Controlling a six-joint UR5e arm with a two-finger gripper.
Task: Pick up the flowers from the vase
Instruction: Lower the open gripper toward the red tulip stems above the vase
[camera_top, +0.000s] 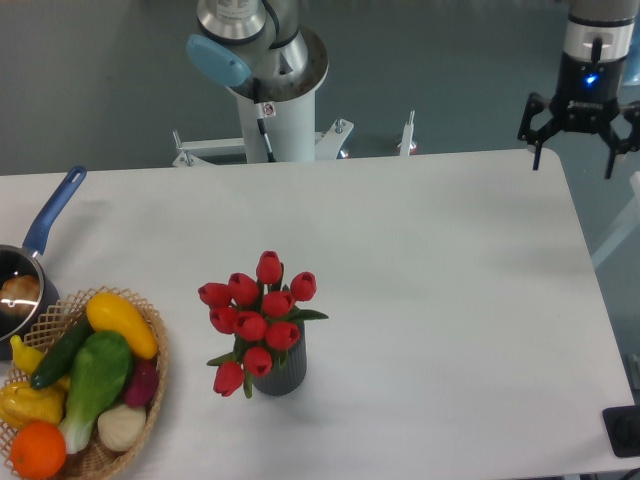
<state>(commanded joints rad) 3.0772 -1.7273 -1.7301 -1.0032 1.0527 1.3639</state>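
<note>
The flowers (258, 315), a bunch of red tulip buds with green leaves, stand upright in the vase (283, 374), a small dark grey ribbed cylinder near the middle of the table's front half. My gripper (574, 160) hangs at the far right, above the table's back right corner, far from the bunch. Its two fingers point down and are spread wide apart, open, with nothing between them.
A wicker basket (145, 400) of colourful vegetables and fruit sits at the front left. A blue-handled saucepan (30, 265) lies at the left edge. The arm's white base column (275, 110) stands behind the table's back edge.
</note>
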